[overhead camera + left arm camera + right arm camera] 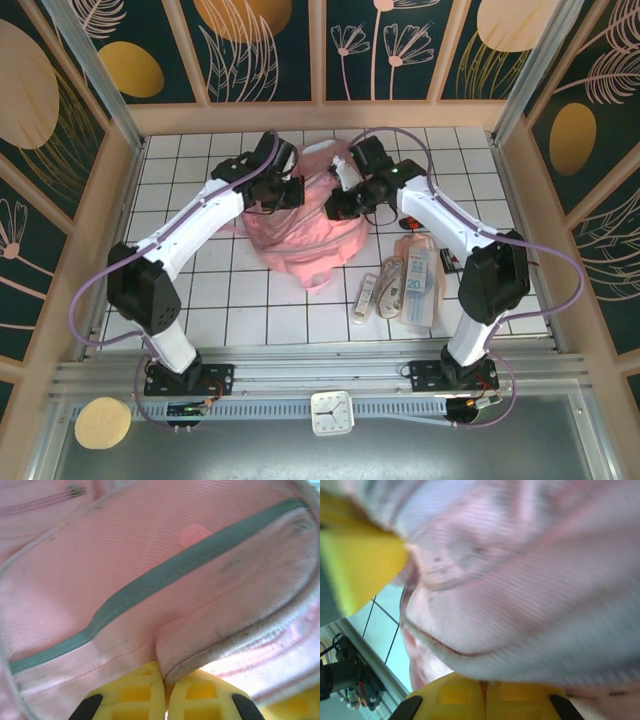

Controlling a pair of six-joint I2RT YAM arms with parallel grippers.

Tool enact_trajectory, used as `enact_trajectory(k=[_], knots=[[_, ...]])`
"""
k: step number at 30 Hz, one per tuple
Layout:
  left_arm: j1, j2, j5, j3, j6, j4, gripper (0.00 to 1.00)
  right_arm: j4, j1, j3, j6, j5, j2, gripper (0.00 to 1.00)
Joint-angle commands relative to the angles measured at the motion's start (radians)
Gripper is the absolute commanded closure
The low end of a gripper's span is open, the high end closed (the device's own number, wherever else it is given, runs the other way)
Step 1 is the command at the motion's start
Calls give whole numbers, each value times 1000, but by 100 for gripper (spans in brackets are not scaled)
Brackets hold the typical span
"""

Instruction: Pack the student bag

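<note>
Student bag (303,245) on white tiled tabletop (255,312)

A clear pouch (418,285) of stationery is lying on the white gridded table (250,310), right of centre. Two slim packets (366,298) are lying just beside its left edge. A small white clock (331,412) is sitting on the near metal ledge, and a round tan disc (102,422) is lying at its left end.

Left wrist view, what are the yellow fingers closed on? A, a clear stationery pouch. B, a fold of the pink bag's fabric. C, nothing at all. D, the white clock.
B: the fingers of the left gripper meet on a pinched fold of the student bag.
</note>
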Motion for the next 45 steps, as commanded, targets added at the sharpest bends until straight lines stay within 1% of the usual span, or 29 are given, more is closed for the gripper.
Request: enact_trajectory(k=[1, 3, 5, 6, 8, 9, 10, 11, 14, 20, 23, 24, 25, 28, 29, 30, 32, 34, 36, 37, 38, 39, 40, 41, 42, 43, 44, 45], knots=[[8, -127, 79, -109, -218, 184, 95, 18, -86, 19, -50, 135, 29, 100], [-5, -149, 98, -201, -298, 285, 94, 27, -104, 25, -85, 164, 52, 100], [-18, -134, 106, -248, -325, 335, 92, 33, -110, 33, -130, 169, 78, 100], [-27, -115, 101, -247, -314, 337, 86, 48, -111, 26, -150, 173, 81, 100], [-35, -59, 96, -207, -258, 311, 53, 82, -111, 5, -191, 150, 83, 100], [-35, -22, 96, -177, -220, 289, 40, 106, -109, -11, -212, 134, 79, 100], [-35, 6, 90, -139, -181, 262, 3, 123, -110, -23, -222, 133, 76, 100], [-35, 63, 79, -100, -147, 231, 1, 132, -109, -30, -233, 127, 78, 100], [-35, 190, 31, 61, -40, 111, 1, 174, -108, -51, -253, 105, 77, 100], [-35, 460, -98, 473, 133, -181, 1, 204, -108, -45, -247, 83, 86, 100], [-34, 540, -132, 591, 181, -249, 2, 202, -106, -33, -245, 80, 90, 100], [-33, 555, -131, 611, 189, -257, 7, 203, -107, -31, -243, 79, 88, 100], [-32, 570, -124, 630, 197, -266, 16, 203, -107, -30, -243, 79, 88, 100], [-28, 604, -90, 657, 210, -274, 69, 205, -106, -32, -242, 76, 84, 100], [-26, 613, -75, 665, 211, -276, 79, 204, -107, -32, -243, 76, 82, 100], [-26, 622, -60, 670, 210, -274, 84, 203, -107, -33, -245, 78, 81, 100], [-21, 625, -29, 679, 194, -264, 88, 198, -105, -38, -254, 95, 77, 100], [-12, 621, -9, 686, 172, -247, 90, 191, -97, -47, -276, 128, 65, 100], [5, 627, -1, 712, 149, -247, 90, 178, -71, -65, -312, 203, 42, 100], [14, 634, -7, 732, 135, -254, 73, 162, -51, -72, -338, 240, 33, 100], [21, 640, -10, 744, 132, -254, 21, 146, -35, -79, -357, 272, 22, 100], [27, 644, 4, 751, 135, -244, 2, 133, -6, -94, -377, 317, 7, 100], [36, 651, 50, 757, 137, -233, 11, 129, 17, -116, -396, 353, -10, 100], [44, 658, 83, 757, 132, -223, 18, 128, 39, -135, -405, 377, -23, 100], [50, 664, 101, 757, 127, -219, 26, 130, 57, -156, -410, 399, -37, 100], [52, 667, 104, 754, 125, -215, 31, 127, 71, -173, -408, 421, -47, 100], [53, 667, 103, 749, 123, -211, 31, 124, 77, -185, -400, 438, -53, 100], [55, 664, 101, 741, 119, -202, 37, 125, 89, -200, -390, 459, -63, 100]])
